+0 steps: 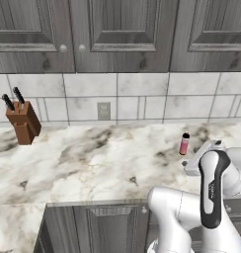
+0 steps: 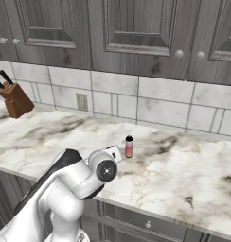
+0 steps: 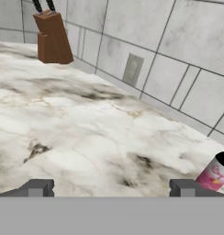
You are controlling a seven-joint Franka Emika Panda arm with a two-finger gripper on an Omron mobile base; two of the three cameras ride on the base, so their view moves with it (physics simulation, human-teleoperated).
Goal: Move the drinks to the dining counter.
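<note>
The pincer (image 3: 109,188) hung released, jaws wide, above the marble bench (image 1: 93,158). The pink bottle (image 1: 184,144) stood upright on the bench near the tiled wall (image 1: 142,96), just beside one fingertip (image 3: 185,187).

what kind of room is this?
Looks like a home kitchen, rendered: a marble-look wall counter under a tiled backsplash with grey panelled cabinets above, and a knife block at the wall. A pink bottle stands on the counter.

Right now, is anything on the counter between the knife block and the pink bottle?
Nothing: in the left base view, bare marble counter runs from the knife block to the pink bottle.
</note>
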